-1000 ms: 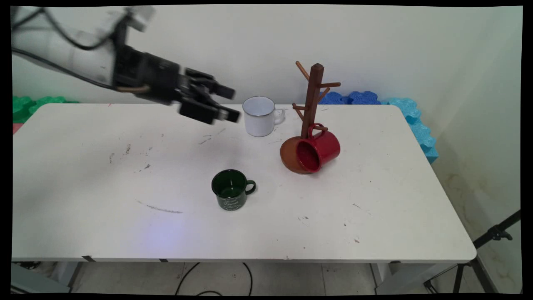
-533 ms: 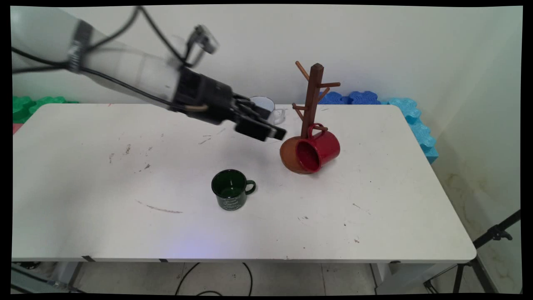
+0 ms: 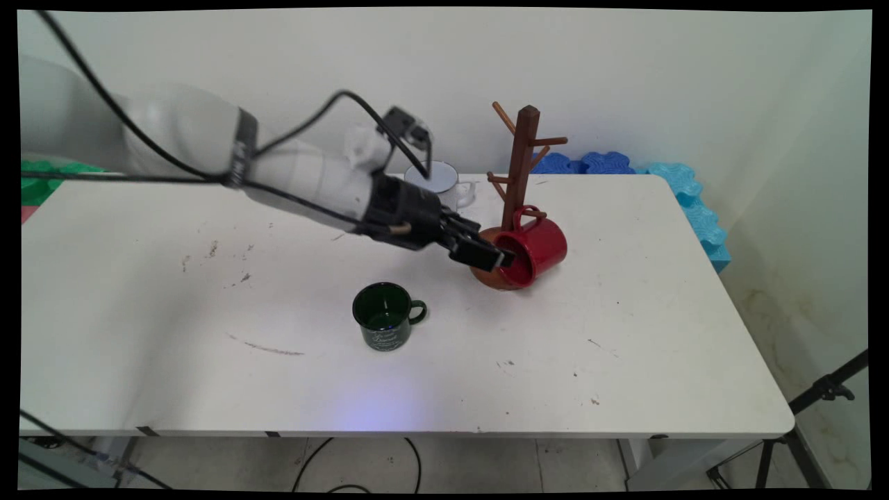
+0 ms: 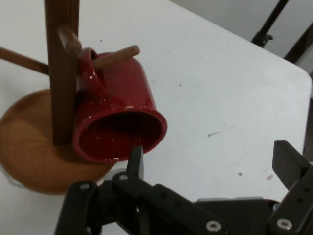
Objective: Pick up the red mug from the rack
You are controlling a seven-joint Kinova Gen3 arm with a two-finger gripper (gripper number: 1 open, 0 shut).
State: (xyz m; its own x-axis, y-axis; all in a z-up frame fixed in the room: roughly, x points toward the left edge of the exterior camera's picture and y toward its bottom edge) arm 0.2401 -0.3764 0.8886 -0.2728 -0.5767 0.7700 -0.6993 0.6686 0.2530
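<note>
Gripper [image 3: 496, 258] swung right from table's far-left side, now at red mug's [image 3: 533, 250] rim; jaws spread wide, holding nothing; mug hangs on mug tree [image 3: 521, 167] near far edge; looks like approach step, closing in comes next.

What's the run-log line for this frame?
gripper: open | nearest: red mug, mouth side | red mug: hung on mug tree | others: green mug, white mug

red mug [image 3: 538, 248] on brown wooden mug tree [image 3: 522, 167]; dark green mug [image 3: 384, 316]; white mug [image 3: 446, 185]; white worktop [image 3: 660, 312]; black tool [image 3: 494, 259].
</note>
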